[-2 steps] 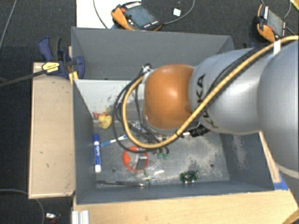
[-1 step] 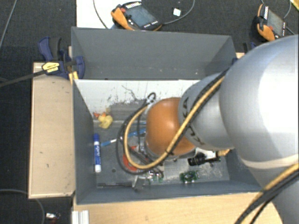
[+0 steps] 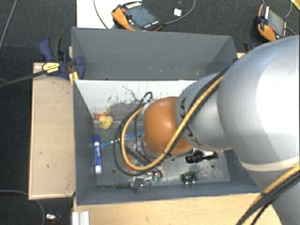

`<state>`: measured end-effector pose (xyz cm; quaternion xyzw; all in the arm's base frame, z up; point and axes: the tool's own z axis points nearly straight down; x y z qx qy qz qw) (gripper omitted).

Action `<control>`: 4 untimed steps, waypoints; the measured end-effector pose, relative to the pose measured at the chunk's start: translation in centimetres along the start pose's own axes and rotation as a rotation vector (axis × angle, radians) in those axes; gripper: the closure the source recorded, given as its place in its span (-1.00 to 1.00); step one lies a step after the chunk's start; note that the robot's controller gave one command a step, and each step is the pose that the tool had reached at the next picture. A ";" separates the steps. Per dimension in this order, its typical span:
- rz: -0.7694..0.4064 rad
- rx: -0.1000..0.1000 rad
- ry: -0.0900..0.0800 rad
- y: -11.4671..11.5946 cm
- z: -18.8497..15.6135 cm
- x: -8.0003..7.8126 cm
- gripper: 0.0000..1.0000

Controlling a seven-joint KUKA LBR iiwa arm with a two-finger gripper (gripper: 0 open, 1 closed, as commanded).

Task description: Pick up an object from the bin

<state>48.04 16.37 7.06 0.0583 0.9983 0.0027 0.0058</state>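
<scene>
Nearest the lens is the arm's broad grey link point(image 3: 262, 102), coming in from 3 o'clock and covering the bin's right side. At its end the orange cover point(image 3: 161, 125) sits over the middle of the grey bin point(image 3: 150, 55), ringed by a loop of black and yellow cable point(image 3: 123, 142). Under that cover the gripper point(image 3: 139, 159) hangs low, close to the floor just toward 7 o'clock of centre. I cannot tell whether the claw is open or closed, and nothing can be seen held in it. The loose things lie around it rather than under it. A small yellow toy point(image 3: 105, 121) sits at 10 o'clock, and a blue-and-white marker point(image 3: 97, 153) lies lengthwise along the left wall at 8 o'clock. A small green and metallic piece point(image 3: 151, 176) at 6 o'clock is just beside the cable loop, a green bit point(image 3: 190, 176) lies at 5 o'clock, and a black stubby thing point(image 3: 201, 157) at 4 o'clock is half under the arm. Of these the green and metallic piece is nearest the gripper, but which thing is being picked cannot be told. As a judgement, the reach down into the bin looks done. A secure grasp, the lift and clearing the rim are all left, with none of them shown yet
</scene>
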 end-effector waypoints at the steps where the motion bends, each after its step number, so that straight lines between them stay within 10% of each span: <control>1: 0.044 0.002 0.005 -0.7 -0.1 0.0 -1.00; 2: 0.007 -0.001 -0.001 -0.1 0.0 -0.1 -1.00; 3: 0.036 0.000 0.003 -0.6 -0.1 0.0 1.00; 4: 0.038 0.000 0.003 -0.6 -0.1 0.0 1.00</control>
